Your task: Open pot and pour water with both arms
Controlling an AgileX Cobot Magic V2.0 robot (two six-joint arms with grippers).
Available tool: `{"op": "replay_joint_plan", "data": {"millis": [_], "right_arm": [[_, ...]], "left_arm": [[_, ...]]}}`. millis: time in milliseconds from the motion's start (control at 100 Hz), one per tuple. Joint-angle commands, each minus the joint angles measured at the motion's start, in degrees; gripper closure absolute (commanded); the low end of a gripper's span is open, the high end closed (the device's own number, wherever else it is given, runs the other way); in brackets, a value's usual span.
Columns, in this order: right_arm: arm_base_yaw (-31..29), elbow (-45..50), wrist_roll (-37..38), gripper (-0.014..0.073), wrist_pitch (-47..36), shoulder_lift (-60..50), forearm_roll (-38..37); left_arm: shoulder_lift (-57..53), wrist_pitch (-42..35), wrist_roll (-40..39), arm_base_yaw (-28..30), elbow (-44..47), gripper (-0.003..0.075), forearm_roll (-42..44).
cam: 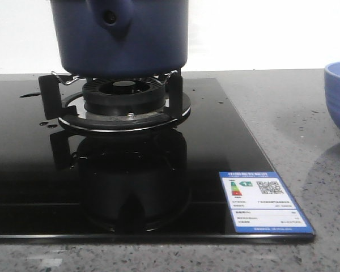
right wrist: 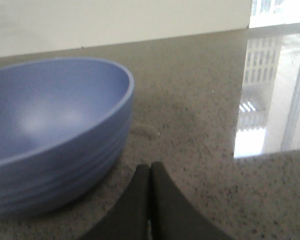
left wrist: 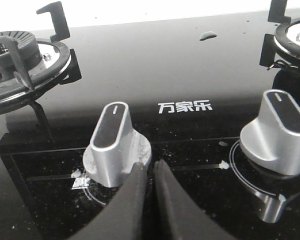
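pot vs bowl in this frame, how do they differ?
The pot is dark navy; the bowl is lighter blue. The pot's wall is smooth and straight; the bowl's is ribbed and curves outward. The pot sits raised on the stove burner; the bowl rests on the grey counter. Both are blue.

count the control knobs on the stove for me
2. One silver knob sits just ahead of the left end effector, below the burner without a pot. The other knob is off to the side, below the second burner. None show in the front view.
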Motion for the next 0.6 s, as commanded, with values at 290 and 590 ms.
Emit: {"op": "replay_joint_plan", "data": {"millis": [290, 590], "right_arm": [[-0.3, 1.5, 0.3, 0.0657, 3.3, -0.7, -0.6], [-0.3, 1.5, 0.3, 0.0657, 3.3, -0.7, -0.6]], "left_arm": [[-1.5, -2.3, -0.7, 0.1, 1.6, 0.0741, -0.3], [-1.5, -2.3, -0.7, 0.1, 1.6, 0.0741, -0.3]]}}
